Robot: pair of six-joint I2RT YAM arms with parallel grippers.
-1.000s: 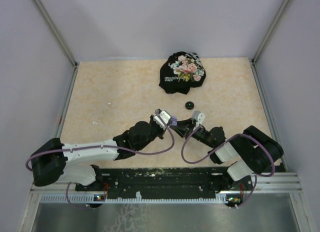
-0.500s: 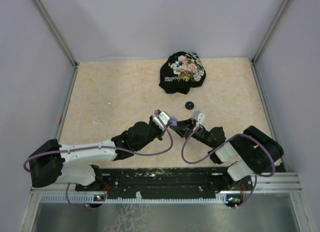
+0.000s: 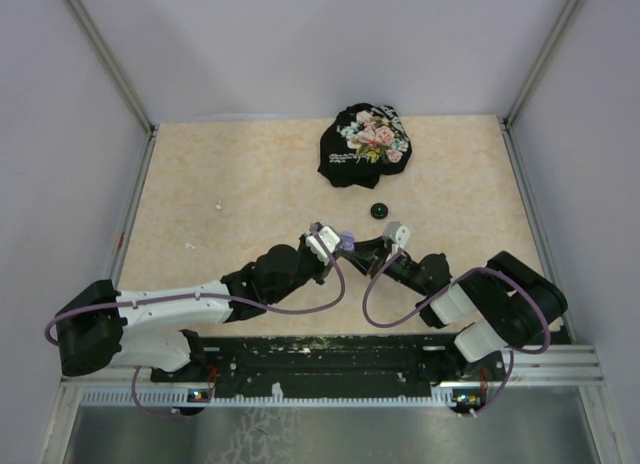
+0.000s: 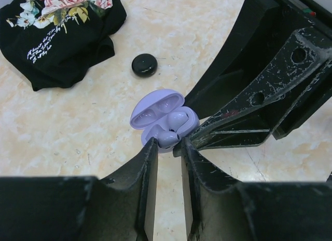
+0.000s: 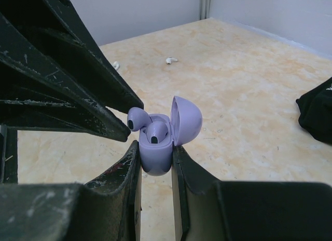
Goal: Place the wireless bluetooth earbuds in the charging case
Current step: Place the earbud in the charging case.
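My right gripper [image 5: 155, 146] is shut on the lavender charging case [image 5: 155, 155], held well above the table with its lid open. One lavender earbud [image 5: 156, 132] sits in its well. A second lavender earbud [image 5: 136, 119] lies half in the other well, its head sticking out. My left gripper [image 4: 167, 143] has this earbud [image 4: 168, 138] right at its tips, with the jaws slightly apart and a sliver of gap on the right side. In the top view both grippers meet at the case [image 3: 347, 240] in mid-table.
A black floral cloth [image 3: 364, 144] lies at the back of the table. A small black round puck [image 3: 379, 210] sits between it and the grippers. Two tiny white earbuds [image 3: 218, 205] [image 3: 190, 246] lie on the left part of the table.
My left gripper's jaws have parted a little around the earbud at the case. Both arms have hardly moved.
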